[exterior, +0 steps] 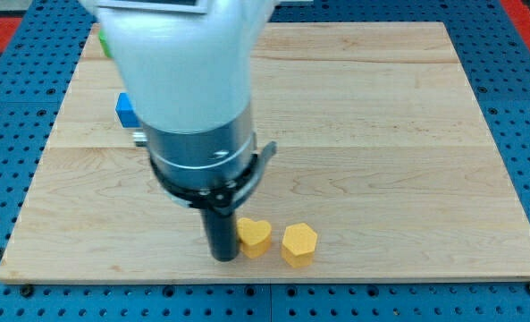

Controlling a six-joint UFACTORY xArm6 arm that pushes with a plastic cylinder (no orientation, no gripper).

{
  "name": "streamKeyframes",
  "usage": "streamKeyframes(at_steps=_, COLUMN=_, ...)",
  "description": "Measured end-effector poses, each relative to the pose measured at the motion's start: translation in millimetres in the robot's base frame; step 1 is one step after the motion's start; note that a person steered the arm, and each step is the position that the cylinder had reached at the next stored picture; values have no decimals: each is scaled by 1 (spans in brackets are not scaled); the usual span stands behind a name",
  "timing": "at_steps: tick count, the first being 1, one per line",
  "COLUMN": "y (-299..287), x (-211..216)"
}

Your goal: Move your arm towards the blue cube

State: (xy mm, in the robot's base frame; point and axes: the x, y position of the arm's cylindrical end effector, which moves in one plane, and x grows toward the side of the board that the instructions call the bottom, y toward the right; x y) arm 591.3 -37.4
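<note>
My arm (189,80) came down from the view's top as a wide white housing, ending in a grey metal collar with a dark clamp ring below it. From that ring 1 straight dark rod (220,228) dropped vertically. My tip (222,258) stood near the view's bottom, left of centre, at board level.

Operator, your bench (381,134) is pale wood with fine grain, set on a blue perforated surface (14,134). The heart-shaped block (255,236) and hexagonal block (298,245) are both yellow. The cube (125,111) is blue. My arm's housing (180,72) is white over a silver-grey collar (202,148); the rod (219,234) is black.
</note>
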Motion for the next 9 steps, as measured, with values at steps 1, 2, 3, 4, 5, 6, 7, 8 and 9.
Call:
streamKeyframes(at_steps=1, y=-6, x=0)
streamKeyframes(at_steps=2, y=-24, x=0)
streamKeyframes(at_steps=3, y=-39, x=0)
streamKeyframes(at_steps=4, y=-51, x=0)
streamKeyframes(at_steps=5, y=-61, x=0)
streamKeyframes(at_steps=6, y=-71, x=0)
streamKeyframes(at_steps=7, y=-79, x=0)
streamKeyframes(at_steps=8, y=-89, x=0)
streamKeyframes(at_steps=9, y=-108, x=-6)
